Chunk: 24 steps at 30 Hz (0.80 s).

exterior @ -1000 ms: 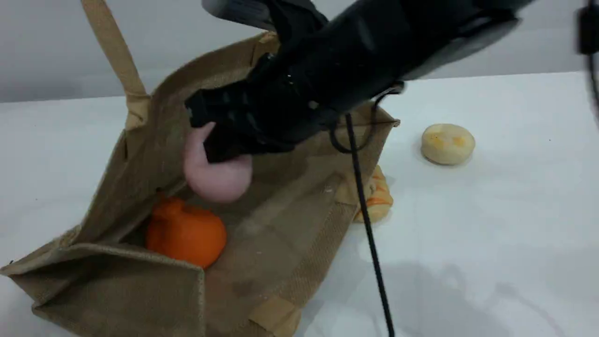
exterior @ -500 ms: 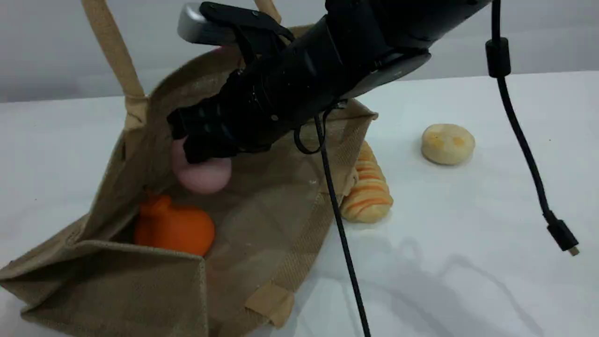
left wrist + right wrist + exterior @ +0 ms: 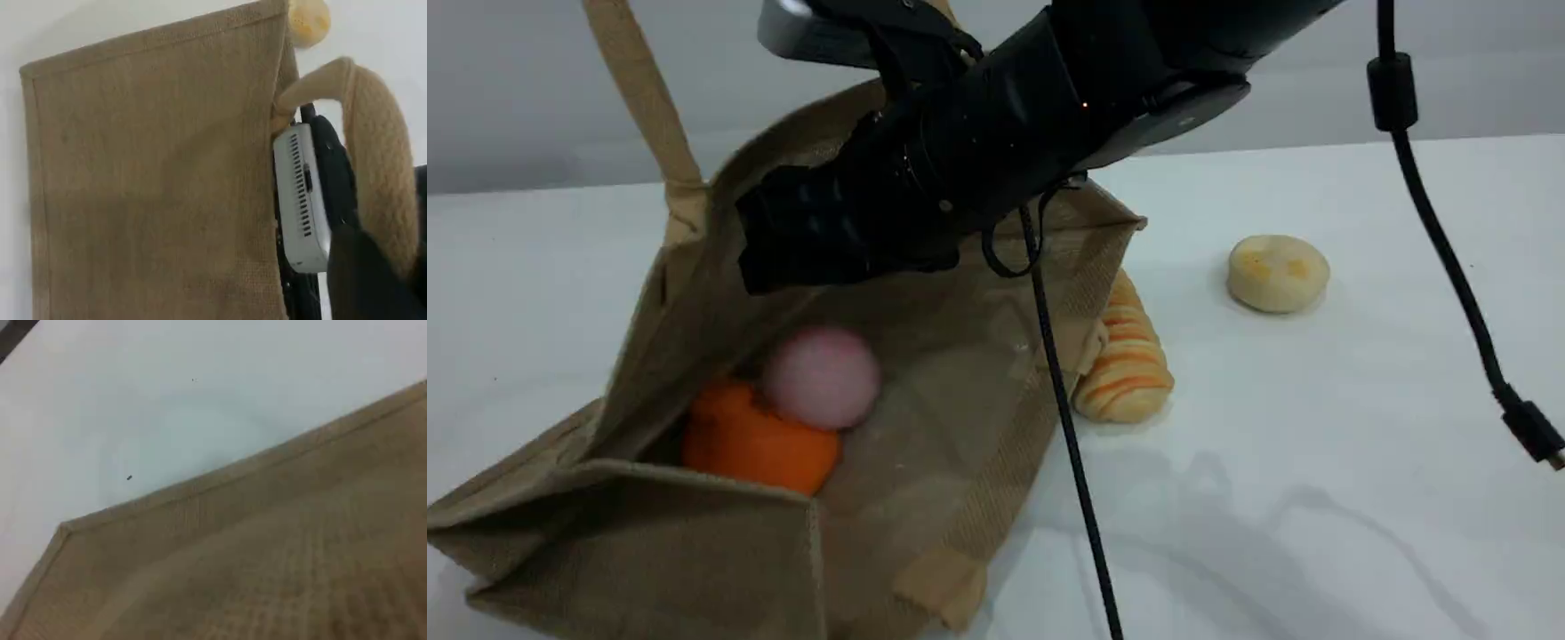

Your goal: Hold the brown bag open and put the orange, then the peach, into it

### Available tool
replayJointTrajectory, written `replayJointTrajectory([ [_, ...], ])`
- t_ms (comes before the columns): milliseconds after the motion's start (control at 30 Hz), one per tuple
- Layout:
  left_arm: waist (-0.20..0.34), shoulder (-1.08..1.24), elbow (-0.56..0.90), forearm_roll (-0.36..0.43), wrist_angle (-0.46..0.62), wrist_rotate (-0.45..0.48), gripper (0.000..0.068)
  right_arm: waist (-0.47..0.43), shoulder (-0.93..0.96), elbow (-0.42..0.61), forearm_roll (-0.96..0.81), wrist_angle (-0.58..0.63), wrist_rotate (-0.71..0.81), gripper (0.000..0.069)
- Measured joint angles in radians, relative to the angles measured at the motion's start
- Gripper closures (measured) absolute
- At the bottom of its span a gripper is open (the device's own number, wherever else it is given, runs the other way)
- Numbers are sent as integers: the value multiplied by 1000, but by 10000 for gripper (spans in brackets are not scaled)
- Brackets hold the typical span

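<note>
The brown bag (image 3: 960, 427) lies tipped on the white table, its mouth held wide open. Inside it the orange (image 3: 738, 440) rests in the lower corner. The peach (image 3: 821, 377) sits free against the orange's top. My right gripper (image 3: 783, 253) hangs open and empty in the bag's mouth, just above the peach. In the left wrist view my left gripper (image 3: 380, 280) is shut on the bag's beige handle (image 3: 377, 153), beside the bag's outer wall (image 3: 153, 187). The right wrist view shows only the bag's cloth (image 3: 267, 573) and table.
An orange-striped bread loaf (image 3: 1125, 369) lies against the bag's right side. A pale yellow round cake (image 3: 1277, 272) sits farther right. A black cable (image 3: 1067, 427) hangs from the right arm across the bag's edge, and another (image 3: 1449, 267) dangles at right.
The right gripper opened and let go of the peach, which dropped into the bag onto the orange. The right arm shifted slightly. The bag stayed held open.
</note>
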Motion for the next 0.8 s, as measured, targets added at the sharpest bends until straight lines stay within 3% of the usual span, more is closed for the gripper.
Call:
replayJointTrajectory([
  [333, 0, 0, 0, -1, -3, 0, 604, -2, 0, 1, 0, -1, 5, 192],
  [467, 0, 0, 0, -1, -11, 0, 604, -30, -33, 5, -42, 46, 98, 192],
  [600, 0, 1, 0, -1, -31, 0, 604, -95, -110, 32, -216, 120, 289, 192],
  [800, 0, 19, 4, -2, -43, 1, 604, -217, -248, 102, -637, 278, 612, 192],
])
